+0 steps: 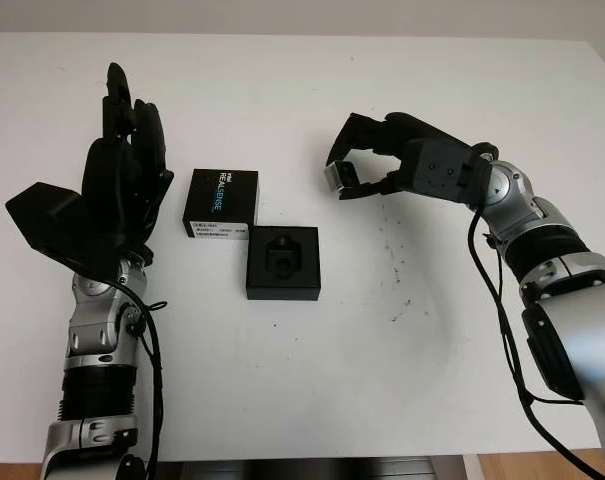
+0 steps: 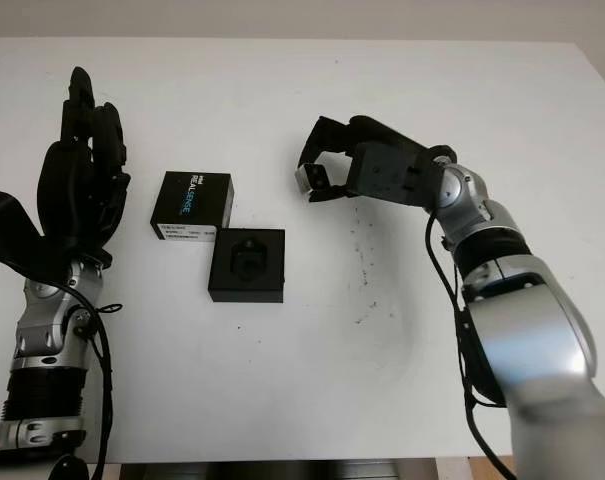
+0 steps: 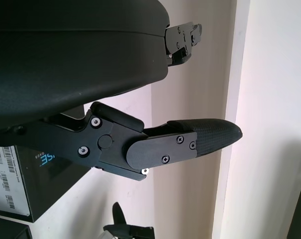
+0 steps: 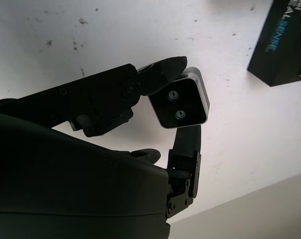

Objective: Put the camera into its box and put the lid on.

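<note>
My right hand (image 1: 367,165) is raised over the table right of centre, shut on the small silver-edged camera (image 1: 337,177); the wrist view shows the camera (image 4: 182,103) pinched between fingertips, its dark end face with two screws showing. The open black box (image 1: 284,263) with a foam insert sits at the table's centre, left of and nearer than the camera. Its lid (image 1: 221,203), black with RealSense lettering, lies touching the box's far left corner. My left hand (image 1: 122,180) stands open left of the lid, holding nothing.
The white table (image 1: 302,380) carries a line of small dark specks (image 1: 394,260) right of the box. The far table edge meets a pale wall.
</note>
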Action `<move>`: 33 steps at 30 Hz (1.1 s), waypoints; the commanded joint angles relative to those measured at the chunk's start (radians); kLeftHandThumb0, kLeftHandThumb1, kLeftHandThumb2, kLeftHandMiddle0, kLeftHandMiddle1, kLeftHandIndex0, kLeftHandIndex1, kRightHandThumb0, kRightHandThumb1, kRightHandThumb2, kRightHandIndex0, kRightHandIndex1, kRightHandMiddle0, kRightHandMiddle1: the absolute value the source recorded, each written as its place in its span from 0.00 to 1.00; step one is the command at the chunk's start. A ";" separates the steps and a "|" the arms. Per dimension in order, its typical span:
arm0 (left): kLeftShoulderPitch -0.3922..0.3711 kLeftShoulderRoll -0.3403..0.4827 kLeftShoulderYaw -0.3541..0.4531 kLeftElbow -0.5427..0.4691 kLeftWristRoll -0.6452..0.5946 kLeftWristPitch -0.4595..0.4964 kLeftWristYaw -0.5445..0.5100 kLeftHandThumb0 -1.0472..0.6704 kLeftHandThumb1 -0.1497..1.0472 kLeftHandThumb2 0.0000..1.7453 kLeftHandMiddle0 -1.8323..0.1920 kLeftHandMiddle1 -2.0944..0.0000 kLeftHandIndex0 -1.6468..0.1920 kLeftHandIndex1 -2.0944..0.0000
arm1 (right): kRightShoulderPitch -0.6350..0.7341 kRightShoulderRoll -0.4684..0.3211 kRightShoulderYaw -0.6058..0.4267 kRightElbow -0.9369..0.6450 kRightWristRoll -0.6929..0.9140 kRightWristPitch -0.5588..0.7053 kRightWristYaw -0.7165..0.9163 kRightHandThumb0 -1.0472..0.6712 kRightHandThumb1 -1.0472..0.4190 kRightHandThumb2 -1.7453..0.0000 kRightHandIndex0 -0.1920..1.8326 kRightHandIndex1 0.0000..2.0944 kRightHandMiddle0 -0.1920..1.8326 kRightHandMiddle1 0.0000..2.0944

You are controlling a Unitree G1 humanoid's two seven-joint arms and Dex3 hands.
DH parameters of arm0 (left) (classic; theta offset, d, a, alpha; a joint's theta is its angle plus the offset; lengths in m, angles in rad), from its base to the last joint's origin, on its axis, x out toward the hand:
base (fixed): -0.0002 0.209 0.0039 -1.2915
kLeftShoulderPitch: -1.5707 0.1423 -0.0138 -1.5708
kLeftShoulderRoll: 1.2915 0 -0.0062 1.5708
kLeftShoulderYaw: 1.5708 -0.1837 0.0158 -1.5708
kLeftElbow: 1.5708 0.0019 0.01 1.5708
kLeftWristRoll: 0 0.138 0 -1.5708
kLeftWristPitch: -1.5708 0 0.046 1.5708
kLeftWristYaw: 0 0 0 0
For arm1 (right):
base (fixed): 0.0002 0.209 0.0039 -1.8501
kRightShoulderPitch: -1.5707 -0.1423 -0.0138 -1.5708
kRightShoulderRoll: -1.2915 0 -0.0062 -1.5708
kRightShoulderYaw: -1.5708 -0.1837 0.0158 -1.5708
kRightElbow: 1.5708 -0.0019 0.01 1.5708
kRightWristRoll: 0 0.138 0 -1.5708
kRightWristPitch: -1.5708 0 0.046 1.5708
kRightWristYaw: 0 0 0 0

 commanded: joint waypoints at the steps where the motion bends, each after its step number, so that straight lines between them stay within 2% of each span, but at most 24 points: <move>1: 0.007 -0.002 -0.003 -0.019 0.007 0.001 0.006 0.19 1.00 0.32 1.00 1.00 1.00 1.00 | 0.022 0.001 -0.020 -0.036 0.021 0.008 0.015 0.41 0.00 0.96 0.25 0.02 0.15 0.79; 6: 0.009 -0.002 -0.006 -0.025 0.012 0.002 0.010 0.20 1.00 0.33 1.00 1.00 1.00 1.00 | 0.061 0.004 -0.040 -0.175 0.059 0.071 0.070 0.41 0.00 0.97 0.23 0.02 0.15 0.83; 9: 0.010 -0.006 -0.010 -0.029 0.016 0.003 0.015 0.20 1.00 0.33 1.00 1.00 1.00 1.00 | 0.107 0.000 -0.055 -0.313 0.089 0.155 0.111 0.41 0.01 0.97 0.23 0.02 0.15 0.85; 18: 0.013 -0.016 -0.026 -0.045 0.024 0.010 0.028 0.20 1.00 0.33 1.00 1.00 1.00 1.00 | 0.279 -0.020 -0.083 -0.895 0.126 0.695 0.224 0.42 0.00 0.95 0.22 0.02 0.09 0.92; 20: 0.014 -0.019 -0.027 -0.049 0.022 0.017 0.029 0.19 1.00 0.34 1.00 1.00 1.00 1.00 | 0.315 -0.016 -0.088 -0.999 0.135 0.789 0.237 0.42 0.00 0.94 0.21 0.02 0.08 0.96; 23: 0.015 -0.025 -0.028 -0.054 0.021 0.019 0.033 0.19 1.00 0.33 1.00 1.00 1.00 1.00 | 0.356 -0.008 -0.096 -1.107 0.150 0.893 0.244 0.41 0.00 0.92 0.21 0.02 0.12 1.00; 28: 0.015 -0.034 -0.030 -0.062 0.026 0.022 0.044 0.19 1.00 0.32 1.00 1.00 1.00 1.00 | 0.411 -0.012 -0.091 -1.265 0.171 1.039 0.267 0.41 0.00 0.89 0.20 0.01 0.03 0.98; 33: 0.016 -0.042 -0.030 -0.057 0.018 0.016 0.038 0.19 1.00 0.32 1.00 1.00 1.00 1.00 | 0.467 -0.008 -0.088 -1.385 0.191 1.105 0.262 0.41 0.00 0.90 0.20 0.02 0.04 1.00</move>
